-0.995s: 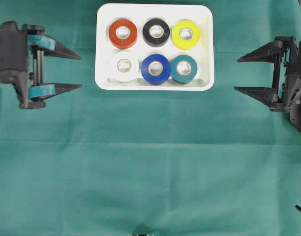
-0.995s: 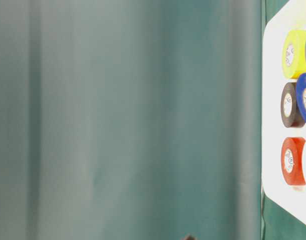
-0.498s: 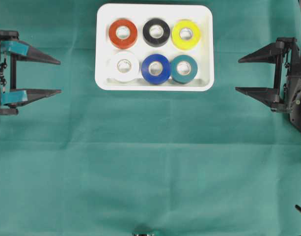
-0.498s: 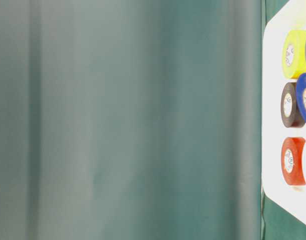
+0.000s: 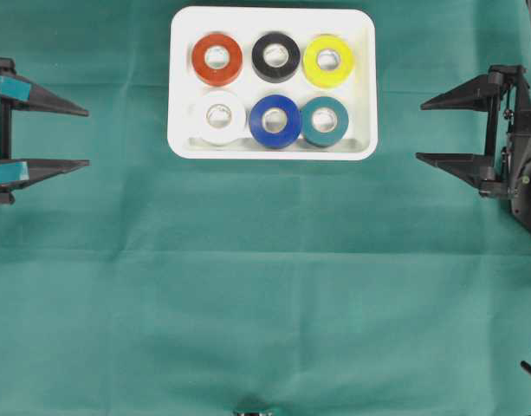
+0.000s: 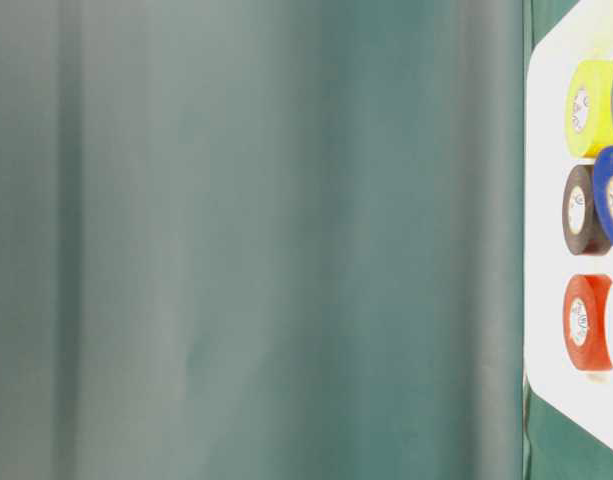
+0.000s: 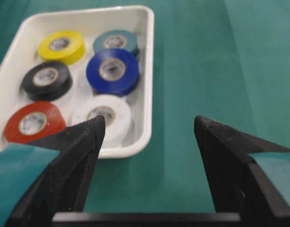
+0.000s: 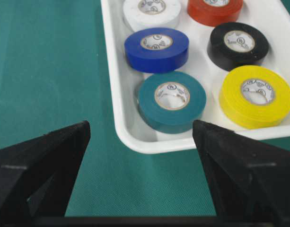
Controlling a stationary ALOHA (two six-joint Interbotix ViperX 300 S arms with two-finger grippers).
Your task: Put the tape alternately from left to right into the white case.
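Note:
The white case [image 5: 272, 153] lies at the back middle of the green cloth. Several rolls of tape sit flat in it in two rows: red-orange [image 5: 217, 58], black [image 5: 275, 56] and yellow [image 5: 327, 60] behind, white [image 5: 218, 117], blue [image 5: 275, 120] and teal [image 5: 324, 120] in front. My left gripper [image 5: 87, 137] is open and holds nothing, well left of the case. My right gripper [image 5: 418, 132] is open and holds nothing, a short way right of it. In the left wrist view the left gripper [image 7: 148, 120] faces the case's near end [image 7: 135, 146]. In the right wrist view the right gripper [image 8: 141, 125] faces the teal roll [image 8: 171, 100].
Green cloth [image 5: 265, 286] covers the whole table, with wide flat room in front of the case. A small dark object [image 5: 255, 410] sits at the front edge. The table-level view catches the case [image 6: 542, 200] with the yellow [image 6: 589, 108], black [image 6: 580, 210] and red-orange [image 6: 584, 322] rolls.
My left gripper has drawn back to the left, away from the case, still open. The right gripper and the rolls have stayed where they were.

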